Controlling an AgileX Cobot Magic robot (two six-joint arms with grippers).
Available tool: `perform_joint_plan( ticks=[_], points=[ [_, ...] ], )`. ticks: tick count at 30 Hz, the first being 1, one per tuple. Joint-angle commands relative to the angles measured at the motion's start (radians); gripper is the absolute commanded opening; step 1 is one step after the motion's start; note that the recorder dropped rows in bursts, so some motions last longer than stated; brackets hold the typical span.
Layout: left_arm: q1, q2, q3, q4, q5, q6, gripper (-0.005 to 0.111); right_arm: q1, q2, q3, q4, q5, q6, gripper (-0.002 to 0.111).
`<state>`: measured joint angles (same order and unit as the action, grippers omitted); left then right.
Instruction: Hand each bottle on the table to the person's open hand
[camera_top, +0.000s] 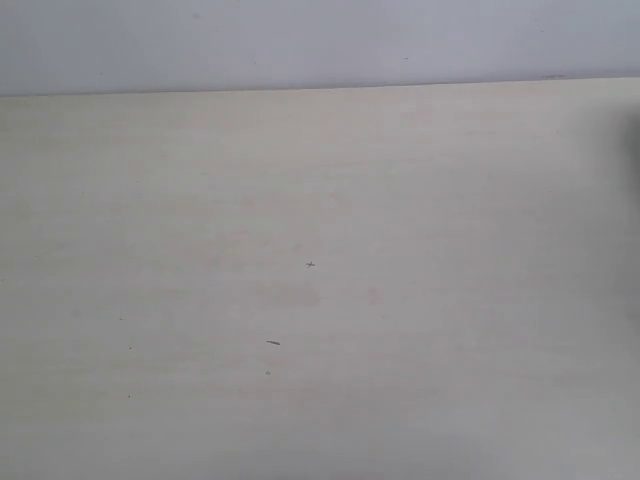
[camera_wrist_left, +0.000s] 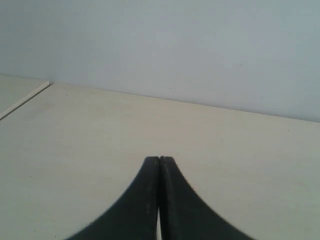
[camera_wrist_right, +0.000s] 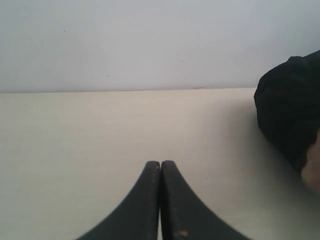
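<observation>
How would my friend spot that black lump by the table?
Look across the pale beige table toward the grey wall. Beyond the right gripper, to one side, sits a black sleeve, I think. Unlike the hard jaws, it is soft cloth with skin peeking out.

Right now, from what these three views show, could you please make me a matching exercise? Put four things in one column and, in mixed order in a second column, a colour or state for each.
Column one:
A. table
B. wall
C. sleeve
D. left gripper

Column two:
1. shut, with nothing between its jaws
2. pale beige, with a few tiny dark specks
3. plain light grey, rising behind the far edge
4. black cloth, beside a bit of skin

Right pairs: A-2, B-3, C-4, D-1
</observation>
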<state>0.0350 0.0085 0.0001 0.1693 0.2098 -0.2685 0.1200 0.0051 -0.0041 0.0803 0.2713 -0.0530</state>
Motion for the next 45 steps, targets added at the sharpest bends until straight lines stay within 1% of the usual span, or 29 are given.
perform_joint_plan(
  ticks=[1,39,45],
  points=[
    [0.002,-0.009,0.000,0.001,0.024,-0.002,0.000,-0.005,-0.005,0.004,-0.006,-0.005,0.003,0.000],
    [-0.001,-0.009,0.000,0.001,0.042,-0.002,0.000,-0.005,-0.005,0.004,-0.006,-0.005,0.003,0.000],
    [-0.103,-0.009,0.000,0.001,0.042,0.001,0.000,-0.005,-0.005,0.004,-0.006,-0.005,0.003,0.000]
  ],
)
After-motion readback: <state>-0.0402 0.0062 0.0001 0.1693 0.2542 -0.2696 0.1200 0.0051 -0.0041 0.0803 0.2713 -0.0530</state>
